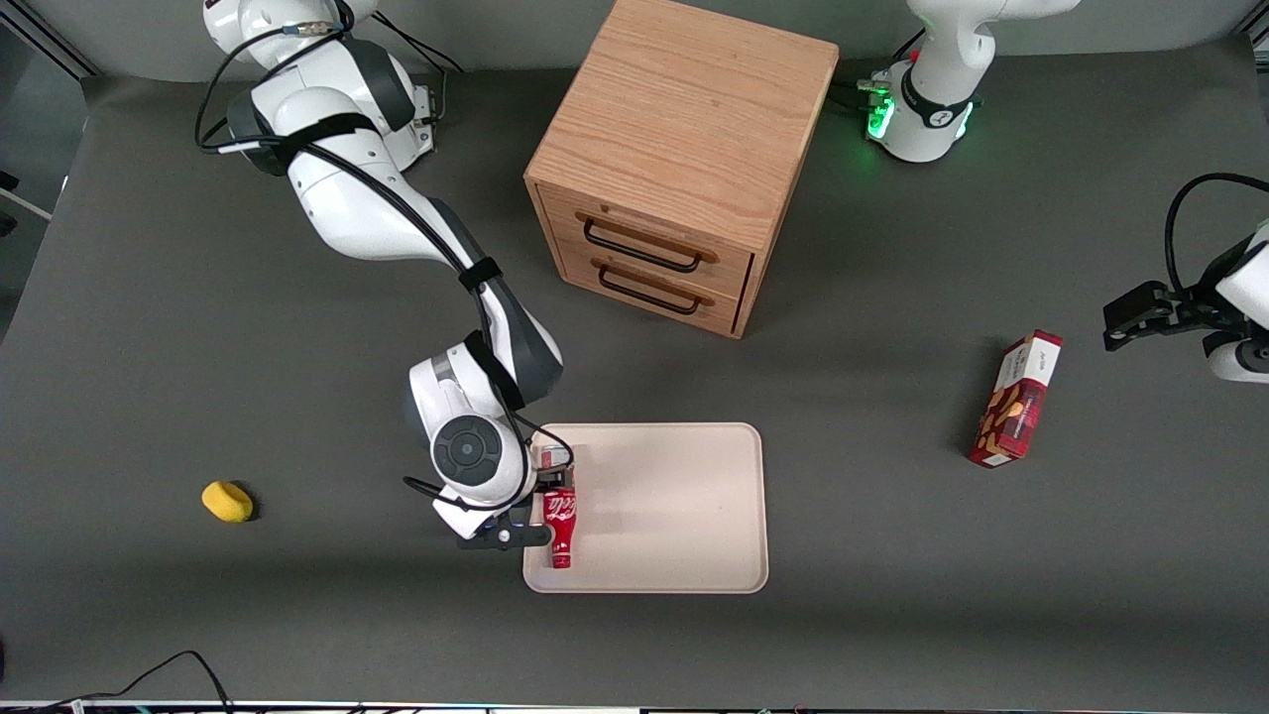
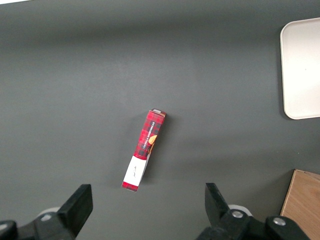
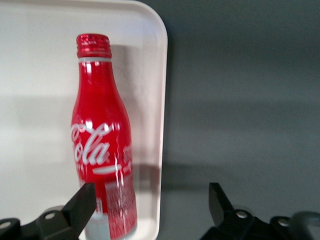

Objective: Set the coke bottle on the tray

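The coke bottle (image 1: pixel 562 524) (image 3: pixel 100 145) is red with white script. It lies flat on the beige tray (image 1: pixel 674 496) (image 3: pixel 35 75), just inside the rim at the working arm's end, with its red cap toward the front camera. My right gripper (image 1: pixel 543 504) (image 3: pixel 150 205) hovers open over the bottle's silver base end. The bottle sits close to one finger (image 3: pixel 82 202). The other finger (image 3: pixel 220 202) is out past the tray rim over the grey table, and neither finger grips the bottle.
A wooden two-drawer cabinet (image 1: pixel 674 169) stands farther from the front camera than the tray. A red snack box (image 1: pixel 1016 402) (image 2: pixel 142 150) lies toward the parked arm's end. A small yellow object (image 1: pixel 227 501) sits toward the working arm's end.
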